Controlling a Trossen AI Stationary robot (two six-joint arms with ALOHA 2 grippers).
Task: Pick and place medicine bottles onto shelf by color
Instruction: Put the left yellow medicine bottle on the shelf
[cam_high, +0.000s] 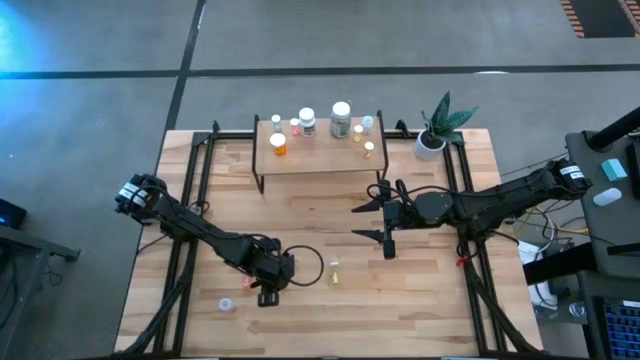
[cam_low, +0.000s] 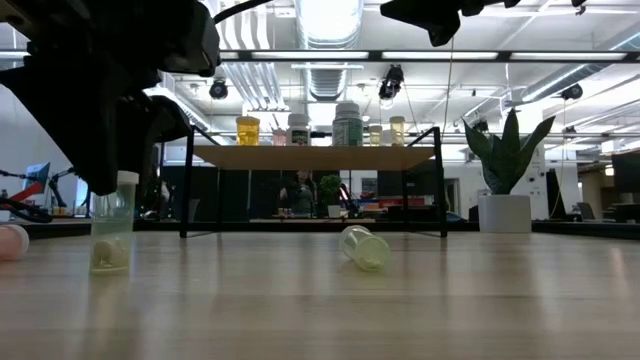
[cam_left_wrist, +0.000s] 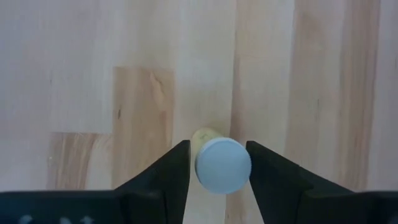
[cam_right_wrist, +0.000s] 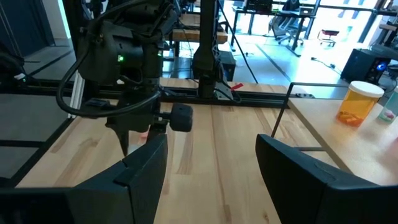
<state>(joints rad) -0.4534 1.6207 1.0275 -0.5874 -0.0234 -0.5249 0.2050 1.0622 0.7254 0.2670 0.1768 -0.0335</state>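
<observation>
The left gripper (cam_left_wrist: 217, 171) points down at the table (cam_high: 420, 290), well in front of the shelf (cam_high: 318, 158). Its two dark fingers (cam_left_wrist: 171, 174) stand on either side of a small clear bottle (cam_left_wrist: 222, 165) with a white cap. The fingers are very close to the cap, but I cannot tell if they are squeezing it. From the low camera, the bottle (cam_low: 112, 222) stands upright on the table under the dark arm. A pink bottle (cam_high: 227, 304) lies on the table near this gripper, to its left. Another small clear bottle (cam_high: 334, 271) lies on its side on the table, in front of the shelf and between the two arms. The right gripper (cam_high: 378, 218) hangs in the air just in front of the shelf, near its right end. Its fingers (cam_right_wrist: 146, 165) are spread apart and hold nothing. On the shelf stand more bottles: an orange one (cam_high: 279, 144) near the left end, white ones (cam_high: 307, 121) in the middle, a bigger one with a white cap (cam_high: 341, 119) and small pale ones (cam_high: 369, 149) toward the right end. A green plant in a white pot (cam_high: 432, 138) stands on the table just past the shelf's right end.
</observation>
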